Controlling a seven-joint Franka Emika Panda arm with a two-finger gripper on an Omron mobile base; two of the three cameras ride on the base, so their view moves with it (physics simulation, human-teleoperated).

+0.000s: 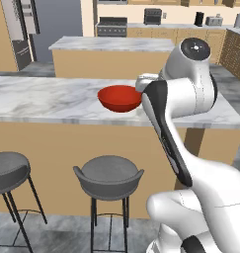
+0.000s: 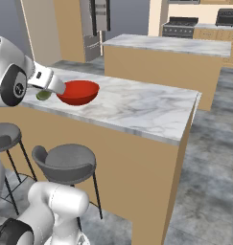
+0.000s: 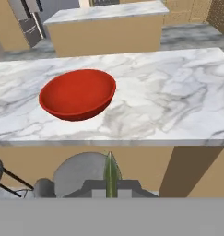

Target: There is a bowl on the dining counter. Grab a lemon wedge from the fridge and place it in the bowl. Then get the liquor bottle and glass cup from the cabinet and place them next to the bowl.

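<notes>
Red and round, the bowl [image 1: 120, 98] sits empty on the white-grey marbled top of the dining counter [image 1: 52, 101], well in from the front edge and toward the middle of the slab's width. Seen from the right base view, the bowl [image 2: 78, 92] lies near the counter's left portion, with a broad stretch of bare marble [image 2: 137, 107] between it and the far corner. Tan wood sides close the counter below the top.

The gripper [image 2: 45, 93] hangs just beside the bowl, on the stool side of it, above the counter's front edge. Its jaws are pressed together on the lemon wedge [image 2: 42, 95], a small yellow-green piece that shows under the white hand. In the hand view the wedge [image 3: 111, 175] appears edge-on as a thin green sliver rising between the finger tips, with the bowl [image 3: 78, 94] ahead and slightly to the left, not touching it.

Two grey round stools [image 1: 109, 176] stand on thin dark legs before the counter. Behind it stands a shorter marble-topped block [image 1: 111, 44]; beyond that, a dark stove [image 1: 111, 27] against the tan back cabinets.
</notes>
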